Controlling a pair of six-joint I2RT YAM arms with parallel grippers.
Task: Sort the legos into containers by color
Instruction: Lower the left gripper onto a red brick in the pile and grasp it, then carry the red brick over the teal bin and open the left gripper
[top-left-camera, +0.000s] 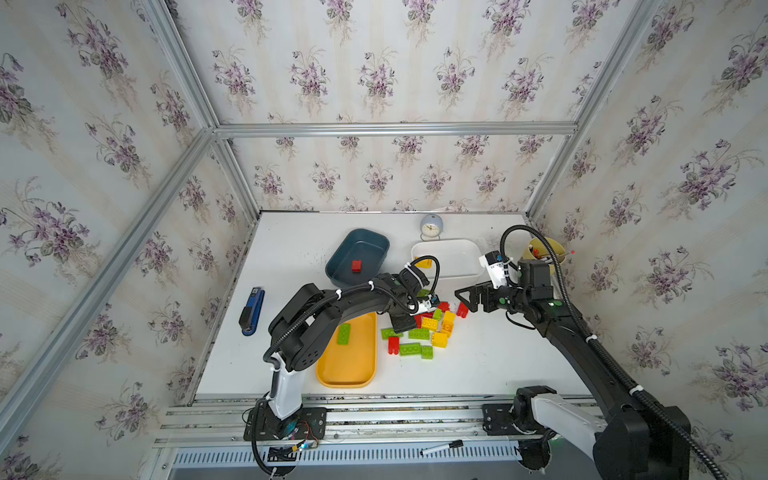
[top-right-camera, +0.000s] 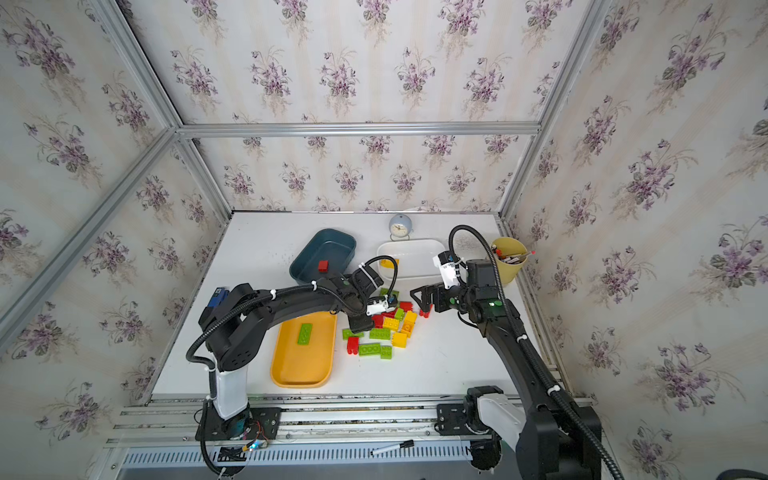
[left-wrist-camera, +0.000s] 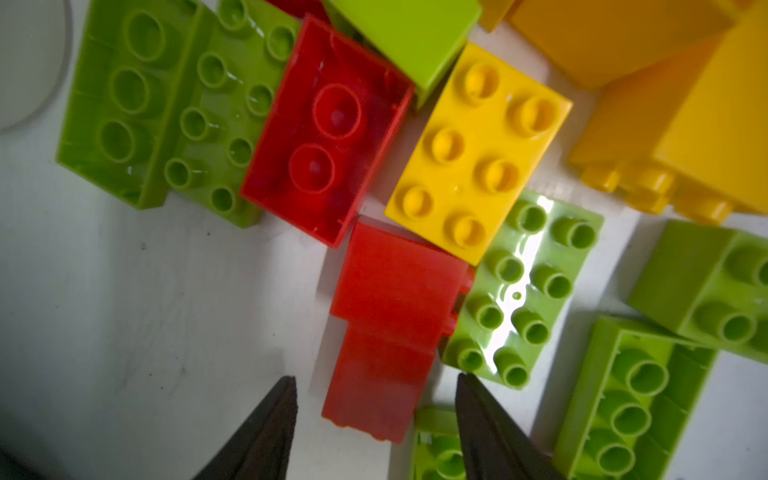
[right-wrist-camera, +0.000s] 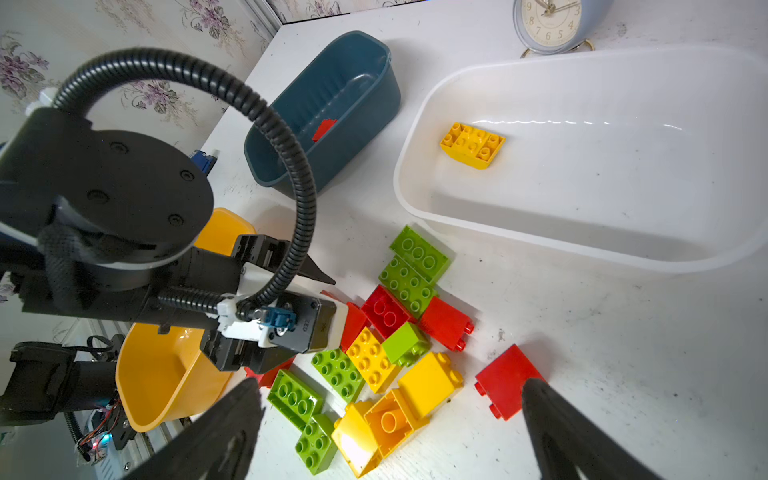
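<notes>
Loose red, lime green and yellow legos (top-left-camera: 430, 332) lie in a pile mid-table. My left gripper (left-wrist-camera: 376, 380) is down in the pile, open, its fingers on either side of a red lego (left-wrist-camera: 390, 324) lying on its side, with a gap on both sides. My right gripper (right-wrist-camera: 390, 386) hovers open over the pile's right edge, beside a lone red lego (right-wrist-camera: 503, 380). The dark blue container (top-left-camera: 345, 239) holds one red lego (top-left-camera: 356, 266). In the white container (top-left-camera: 457, 245) lies a yellow lego (right-wrist-camera: 471, 143). A green lego (top-left-camera: 343, 333) rests in the yellow-orange container (top-left-camera: 349, 370).
A small clock (top-left-camera: 431, 226) stands behind the white container. A yellow pen cup (top-left-camera: 544, 249) sits at the back right, behind my right arm. A blue stapler (top-left-camera: 252, 309) lies at the left. A marker (top-left-camera: 442, 447) rests on the front rail.
</notes>
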